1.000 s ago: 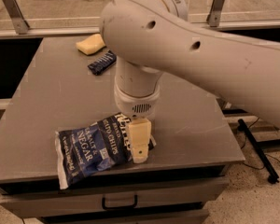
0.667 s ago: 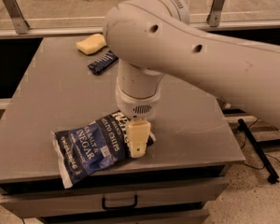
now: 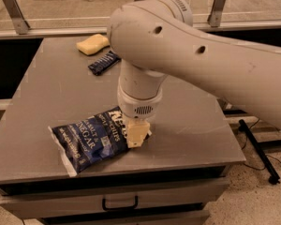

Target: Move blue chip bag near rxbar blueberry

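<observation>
The blue chip bag (image 3: 86,143), dark navy with white lettering, lies at the table's front, its left end towards the front left corner. My gripper (image 3: 136,140) points straight down on the bag's right end; one pale finger (image 3: 135,134) shows over the bag, and the jaws are closing on that end. The rxbar blueberry (image 3: 104,62), a small dark bar, lies at the back of the table, well beyond the bag and partly behind my arm (image 3: 178,55).
A yellow sponge (image 3: 92,44) lies just behind the bar at the back. The grey table (image 3: 192,125) has a drawer with a handle (image 3: 119,203) below its front edge. A glass railing runs behind, with a dark stand on the floor at the right.
My gripper and the bag's right end have shifted slightly left and towards the back together. The bar and sponge have not moved.
</observation>
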`<state>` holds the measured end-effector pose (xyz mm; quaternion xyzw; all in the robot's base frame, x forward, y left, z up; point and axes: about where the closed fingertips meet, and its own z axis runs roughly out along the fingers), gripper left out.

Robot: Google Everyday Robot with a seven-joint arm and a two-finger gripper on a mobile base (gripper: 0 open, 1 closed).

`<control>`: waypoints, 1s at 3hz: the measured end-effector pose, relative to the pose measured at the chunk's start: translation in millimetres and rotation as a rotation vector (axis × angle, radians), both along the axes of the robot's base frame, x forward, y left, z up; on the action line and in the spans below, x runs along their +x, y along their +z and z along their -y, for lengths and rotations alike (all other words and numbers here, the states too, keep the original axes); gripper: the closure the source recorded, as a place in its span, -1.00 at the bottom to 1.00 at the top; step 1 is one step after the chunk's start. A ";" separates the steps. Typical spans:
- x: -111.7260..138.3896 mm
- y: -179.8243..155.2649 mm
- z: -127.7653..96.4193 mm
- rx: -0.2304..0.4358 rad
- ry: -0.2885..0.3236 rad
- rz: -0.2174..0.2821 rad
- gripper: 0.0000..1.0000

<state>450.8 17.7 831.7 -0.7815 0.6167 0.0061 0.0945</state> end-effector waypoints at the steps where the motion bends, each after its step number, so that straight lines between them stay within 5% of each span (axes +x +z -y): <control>1: 0.1 2.0 1.5 0.015 -0.008 -0.009 0.90; 3: 15.7 44.6 23.7 0.162 -0.107 -0.023 1.00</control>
